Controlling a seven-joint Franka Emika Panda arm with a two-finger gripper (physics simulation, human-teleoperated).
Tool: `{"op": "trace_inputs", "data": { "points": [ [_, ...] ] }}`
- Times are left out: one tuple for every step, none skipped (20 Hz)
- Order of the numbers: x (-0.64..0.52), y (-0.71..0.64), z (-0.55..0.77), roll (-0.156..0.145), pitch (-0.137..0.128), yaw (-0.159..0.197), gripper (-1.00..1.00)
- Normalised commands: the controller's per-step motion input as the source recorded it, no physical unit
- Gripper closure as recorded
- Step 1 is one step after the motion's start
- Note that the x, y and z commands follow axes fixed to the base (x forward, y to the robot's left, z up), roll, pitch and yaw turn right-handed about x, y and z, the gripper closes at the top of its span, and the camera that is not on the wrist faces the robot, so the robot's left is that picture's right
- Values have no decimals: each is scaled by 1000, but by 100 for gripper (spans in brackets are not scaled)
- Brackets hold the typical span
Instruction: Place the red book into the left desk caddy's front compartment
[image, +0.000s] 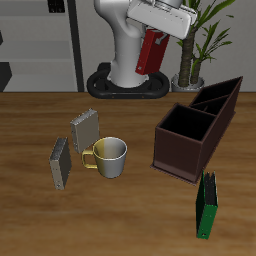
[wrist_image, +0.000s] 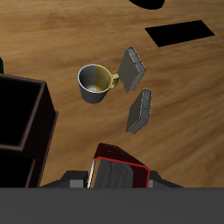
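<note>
The red book (image: 149, 55) hangs in my gripper (image: 153, 38), high above the table at the back, near the robot's base. The jaws are shut on it. In the wrist view the red book (wrist_image: 118, 164) shows edge-on between the fingers of the gripper (wrist_image: 117, 180). The left desk caddy (image: 170, 153), a long dark brown open box, lies on the table below and nearer the front than the gripper. Its large square section is the end nearest the table's front edge. One corner of the left desk caddy (wrist_image: 42, 122) shows in the wrist view.
A metal mug (image: 109, 156) with a yellow handle stands mid-table, also seen from the wrist (wrist_image: 93, 82). Two grey books (image: 84, 129) (image: 60, 162) stand beside it. A green book (image: 207, 206) stands near the front edge. A potted plant (image: 196, 50) is behind the caddy.
</note>
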Motion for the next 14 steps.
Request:
{"op": "trace_inputs", "data": {
  "points": [
    [-102,228,-87,13,7,18,100],
    [-31,129,-86,79,55,-20,100],
    [-92,191,-99,-11,46,-62,100],
    [-115,314,-27,89,-64,62,100],
    [-140,482,-235,120,56,-66,100],
    [-95,363,-62,93,-48,80,100],
    [20,171,-89,19,52,-84,100],
    [39,274,-29,45,15,13,100],
    [66,201,-4,43,-15,19,100],
    [121,250,-7,17,61,-79,100],
    [-24,-10,9,0,0,0,100],
    [168,366,106,53,-22,-50,100],
    [95,209,98,16,5,-87,100],
    [64,183,97,1,-11,-69,100]
  ]
}}
